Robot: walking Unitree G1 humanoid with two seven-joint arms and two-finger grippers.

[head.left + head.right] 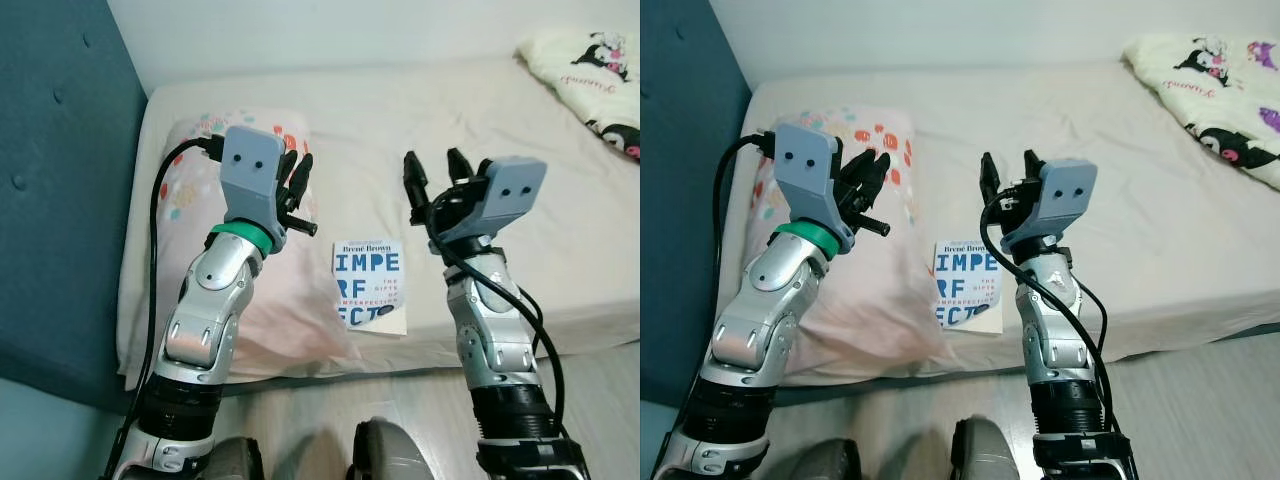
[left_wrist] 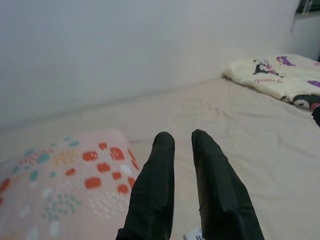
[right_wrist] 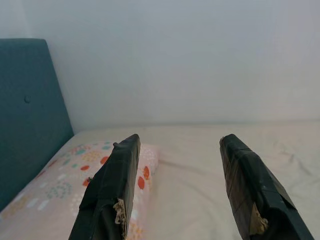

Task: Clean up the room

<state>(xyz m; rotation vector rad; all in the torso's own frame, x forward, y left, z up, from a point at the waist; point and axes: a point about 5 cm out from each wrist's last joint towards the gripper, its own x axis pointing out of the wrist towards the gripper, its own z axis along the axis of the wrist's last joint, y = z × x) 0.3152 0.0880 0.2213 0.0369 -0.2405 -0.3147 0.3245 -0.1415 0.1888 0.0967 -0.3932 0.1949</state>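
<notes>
Book (image 1: 370, 288): flat on bed (image 1: 480, 130), near front edge, just beside pillow (image 1: 225, 200), touched by neither gripper. Not yet picked up; tidying judged barely begun. Blanket (image 1: 590, 75) bunched at far right corner of bed.

Right gripper (image 1: 436, 172): raised above bed, just right of book, fingers spread wide, empty. Left gripper (image 1: 297, 180): raised over pillow, fingers (image 2: 152, 192) close together with narrow gap, holding nothing. Both forearms bent upward from elbows.

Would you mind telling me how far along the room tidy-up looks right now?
Nothing looks done yet: the book lies on the bed beside the pillow, the blanket is bunched at the far corner. Nothing is in hand; left gripper nearly closed and right gripper open, both raised above the bed.
</notes>
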